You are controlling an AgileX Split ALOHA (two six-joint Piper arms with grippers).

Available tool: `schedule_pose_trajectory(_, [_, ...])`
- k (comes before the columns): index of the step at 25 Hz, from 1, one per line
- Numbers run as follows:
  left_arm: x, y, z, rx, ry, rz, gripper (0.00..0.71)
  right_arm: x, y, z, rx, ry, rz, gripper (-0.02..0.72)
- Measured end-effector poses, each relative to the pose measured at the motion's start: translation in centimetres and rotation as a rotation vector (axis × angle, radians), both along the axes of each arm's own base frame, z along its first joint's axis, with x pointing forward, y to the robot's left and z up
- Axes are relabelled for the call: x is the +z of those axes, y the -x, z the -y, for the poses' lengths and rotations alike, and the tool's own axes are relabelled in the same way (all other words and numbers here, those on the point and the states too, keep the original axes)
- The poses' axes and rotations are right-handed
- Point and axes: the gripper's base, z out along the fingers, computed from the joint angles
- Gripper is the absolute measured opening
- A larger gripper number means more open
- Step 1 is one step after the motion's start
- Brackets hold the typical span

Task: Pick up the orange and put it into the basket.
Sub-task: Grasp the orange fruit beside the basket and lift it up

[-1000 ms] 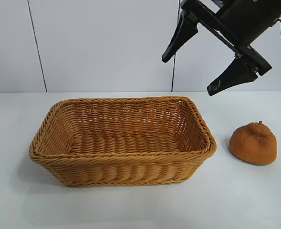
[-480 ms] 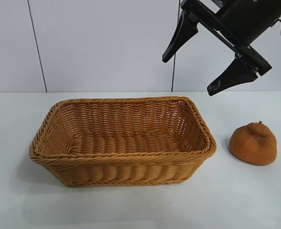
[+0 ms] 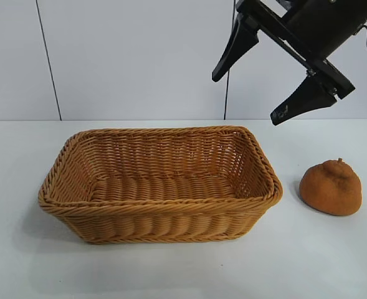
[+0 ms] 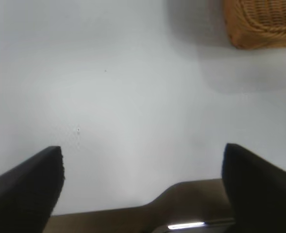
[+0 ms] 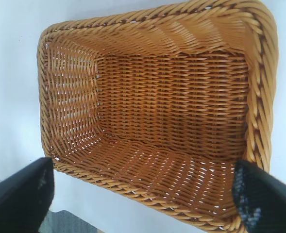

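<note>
A: Exterior view first. The basket (image 3: 160, 184) sits mid-worktop and has nothing in it. The orange (image 3: 331, 187) rests on the worktop (image 3: 320, 261) just beside the basket's end nearest the worktop's right edge, not touching it. The right hand (image 3: 276, 68) hangs high above the gap between them, fingers spread wide, holding nothing.

B: Risks?

A: The hand is nearer the basket than the fruit. I'd judge that a straight drop could bring one finger down onto the braided rim and shove the basket. And the orange is lumpy with a peaked top, so an off-centre squeeze may roll it toward the right edge.

B: Left wrist view?

A: The left hand (image 4: 143, 189) has its fingers well apart, empty, over bare worktop. Only a corner of the basket (image 4: 259, 24) shows, well away. It isn't in anyone's way.

B: Right wrist view?

A: It looks straight into the basket (image 5: 155, 34), empty weave, with both dark fingertips (image 5: 21, 194) framing it wide apart. No orange there, so the hand isn't aimed at the fruit. Nothing else clutters the worktop; only the basket wall stands close to the fruit.
</note>
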Motion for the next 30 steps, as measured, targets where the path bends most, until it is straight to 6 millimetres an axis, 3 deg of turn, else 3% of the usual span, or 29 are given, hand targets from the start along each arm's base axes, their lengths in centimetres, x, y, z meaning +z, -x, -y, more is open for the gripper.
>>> schedule_pose_trajectory(5, [0.1,2.2,-0.1,0.0,0.008,0.139,0.631,-0.1,0.2,0.1,0.015,0.01,-0.012,0.683])
schedule_pose_trajectory(10, [0.0,2.3,-0.1,0.0,0.008,0.149,0.631,0.8,0.2,0.4,0.082,0.081,-0.015,0.683])
schedule_pose_trajectory(16, [0.0,2.3,-0.1,0.0,0.008,0.149,0.631,3.2,-0.8,2.3,0.058,0.314,0.026,0.683])
schedule_pose_trajectory(21, [0.0,2.3,-0.1,0.0,0.008,0.149,0.631,3.6,-1.8,4.9,-0.036,0.486,0.068,0.683])
schedule_pose_trajectory(28, [0.0,2.3,-0.1,0.0,0.008,0.149,0.631,3.7,-2.8,11.5,-0.219,0.499,0.043,0.683])
schedule_pose_trajectory(30, [0.0,2.3,-0.1,0.0,0.008,0.149,0.631,3.7,-2.7,12.5,-0.238,0.477,0.029,0.683])
